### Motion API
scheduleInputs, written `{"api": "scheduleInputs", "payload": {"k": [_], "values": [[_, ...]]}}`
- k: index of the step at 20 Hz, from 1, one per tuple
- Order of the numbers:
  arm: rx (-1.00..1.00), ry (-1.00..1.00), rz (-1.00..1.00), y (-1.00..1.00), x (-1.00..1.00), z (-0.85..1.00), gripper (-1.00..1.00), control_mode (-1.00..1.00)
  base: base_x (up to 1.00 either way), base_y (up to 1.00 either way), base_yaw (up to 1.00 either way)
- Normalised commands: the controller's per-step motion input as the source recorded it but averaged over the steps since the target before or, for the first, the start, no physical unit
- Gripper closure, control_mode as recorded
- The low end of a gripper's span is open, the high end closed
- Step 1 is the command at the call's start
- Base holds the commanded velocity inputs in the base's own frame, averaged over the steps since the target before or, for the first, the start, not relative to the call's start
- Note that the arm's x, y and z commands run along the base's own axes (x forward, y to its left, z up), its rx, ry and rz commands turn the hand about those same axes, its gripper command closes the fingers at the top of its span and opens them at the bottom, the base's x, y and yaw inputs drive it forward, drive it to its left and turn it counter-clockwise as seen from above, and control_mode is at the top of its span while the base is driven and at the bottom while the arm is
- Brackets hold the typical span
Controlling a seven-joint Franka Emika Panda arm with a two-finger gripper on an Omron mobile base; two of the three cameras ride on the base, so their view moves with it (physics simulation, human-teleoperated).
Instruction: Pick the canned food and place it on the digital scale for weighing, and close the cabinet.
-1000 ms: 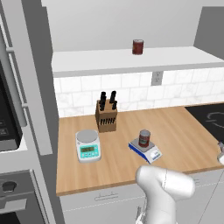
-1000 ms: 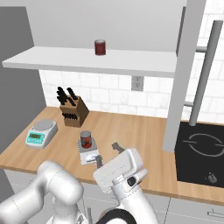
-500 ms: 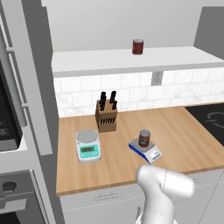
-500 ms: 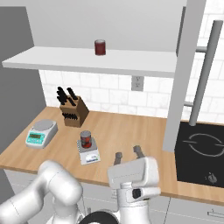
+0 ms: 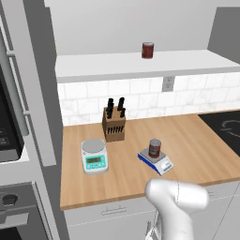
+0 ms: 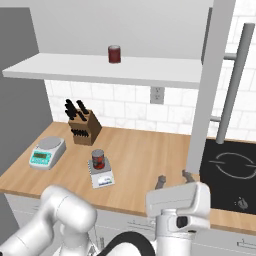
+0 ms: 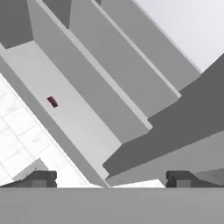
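We judge the weighing part done: the canned food [image 5: 154, 148] stands upright on the digital scale [image 5: 156, 161] at about the middle of the wooden counter [image 5: 197, 145], and nothing touches it. What we have left is closing the cabinet [image 6: 212, 75]. Its open door stands edge-on toward us at 3 o'clock in the right base view, with its long bar handle [image 6: 231, 85] just beyond at 2 o'clock.

Our gripper [image 6: 174, 179] hovers low over the front edge of the counter at 5 o'clock in that view, jaws spread wide and empty, pointing upward. In the hand view we look up along the open door's edge and the cabinet shelf [image 7: 61, 105].

To do this step well, we would lift the hand clear of the counter, bring it to the door's outer face, away from the hinge side, and push in a smooth arc with the flat of a finger. We would not try to clamp the handle. We would also keep the elbow high so the arm does not sweep across the scale and knock the tin off.

As for what holds what: the open cabinet shelf carries one darker maroon can [image 5: 147, 49]. The knife block [image 5: 114, 125] at 10 o'clock of the scale holds several black-handled knives. The white-and-teal scale [image 5: 94, 156] at 9 o'clock has nothing on its pan.
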Motion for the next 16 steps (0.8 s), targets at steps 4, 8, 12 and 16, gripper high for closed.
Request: {"api": "scheduleInputs", "payload": {"k": [4, 8, 12, 16], "values": [[0.07, -0.06, -0.01, -0.38, -0.15, -0.20, -1.00, -1.00, 0.00, 0.00, 0.00], [0.14, 0.00, -0.05, -0.60, 0.00, 0.00, -1.00, -1.00, 0.00, 0.00, 0.00], [0.10, 0.02, -0.04, -0.61, 0.00, 0.00, -1.00, -1.00, 0.00, 0.00, 0.00], [0.09, 0.04, -0.03, -0.58, 0.00, 0.00, -1.00, -1.00, 0.00, 0.00, 0.00]]}}
